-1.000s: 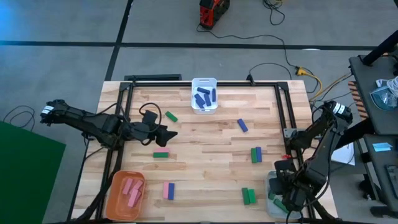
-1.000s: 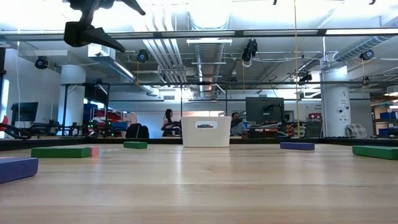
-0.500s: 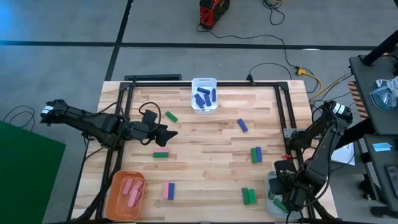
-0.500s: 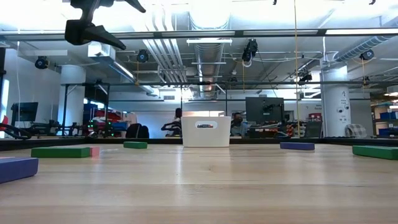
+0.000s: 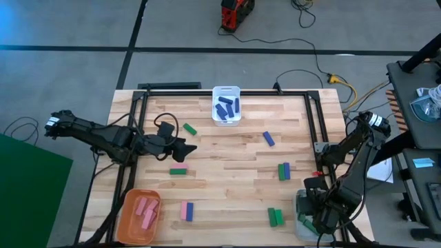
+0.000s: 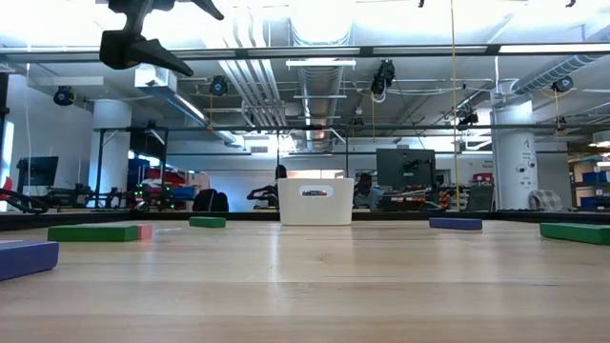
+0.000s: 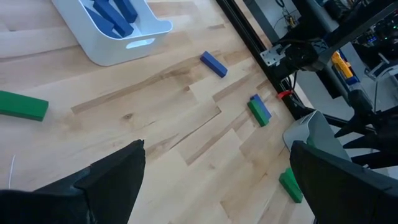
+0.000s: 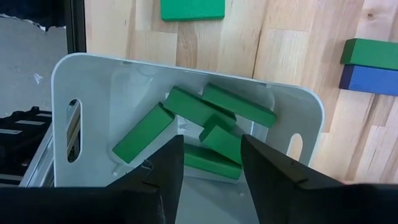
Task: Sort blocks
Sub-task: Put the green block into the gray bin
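Right wrist view: green blocks [image 8: 205,127] binned.

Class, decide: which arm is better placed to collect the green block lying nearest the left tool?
Left. Its open tool hovers just beside that green block; the right tool sits over the grey bin.

Overhead looks straight down, low looks level (both share white bin [image 5: 226,105]).

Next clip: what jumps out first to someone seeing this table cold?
Three bins hold sorted colours: the white bin at the far edge holds blue blocks, the orange bin at the near left holds pink ones. The right gripper hangs open over the grey bin of green blocks; the left gripper hovers open mid-table.
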